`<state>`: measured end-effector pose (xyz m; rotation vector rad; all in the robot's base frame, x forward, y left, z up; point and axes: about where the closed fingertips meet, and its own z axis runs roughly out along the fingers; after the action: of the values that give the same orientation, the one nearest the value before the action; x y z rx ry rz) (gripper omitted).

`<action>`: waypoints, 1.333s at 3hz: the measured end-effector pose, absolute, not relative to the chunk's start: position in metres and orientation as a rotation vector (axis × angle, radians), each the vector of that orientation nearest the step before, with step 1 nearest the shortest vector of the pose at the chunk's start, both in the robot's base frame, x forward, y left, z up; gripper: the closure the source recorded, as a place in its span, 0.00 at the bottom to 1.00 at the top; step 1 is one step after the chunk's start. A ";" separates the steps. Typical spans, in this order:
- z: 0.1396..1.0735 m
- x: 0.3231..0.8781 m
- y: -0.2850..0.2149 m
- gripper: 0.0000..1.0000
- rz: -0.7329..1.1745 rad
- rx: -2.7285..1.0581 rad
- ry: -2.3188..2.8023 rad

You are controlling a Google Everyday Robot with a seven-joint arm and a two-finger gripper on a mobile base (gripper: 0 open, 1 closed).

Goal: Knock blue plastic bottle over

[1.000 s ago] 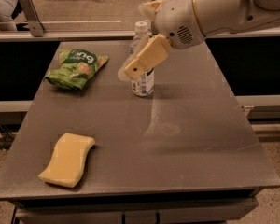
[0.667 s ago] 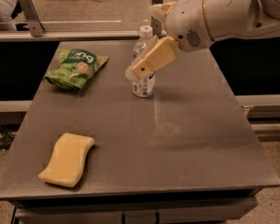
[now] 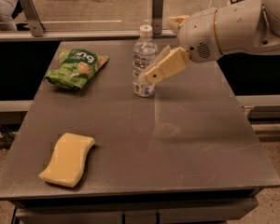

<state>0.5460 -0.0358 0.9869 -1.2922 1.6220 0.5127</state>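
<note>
The plastic bottle (image 3: 143, 55), clear with a white cap and a white label, stands upright at the back middle of the grey table (image 3: 177, 139). My gripper (image 3: 155, 72) comes in from the right on the white arm (image 3: 224, 27). It is tilted down to the left. Its tan tip lies against the lower right side of the bottle and covers part of the label. It holds nothing that I can see.
A green snack bag (image 3: 77, 67) lies at the back left of the table. A yellow sponge (image 3: 67, 158) lies at the front left. A metal rail with a glass panel (image 3: 157, 8) runs behind the table's far edge.
The arm and gripper have moved to the right, from in front of the bottle to its right side. The bottle stays upright in the same place.
</note>
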 end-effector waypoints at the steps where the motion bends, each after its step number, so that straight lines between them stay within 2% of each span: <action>1: 0.963 0.551 -0.041 0.00 0.534 -1.277 1.665; 3: 0.885 0.584 -0.030 0.00 0.628 -1.240 1.706; 4: 0.885 0.584 -0.030 0.00 0.628 -1.240 1.706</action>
<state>0.5841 -0.0303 0.8846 -1.2400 1.7060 0.6282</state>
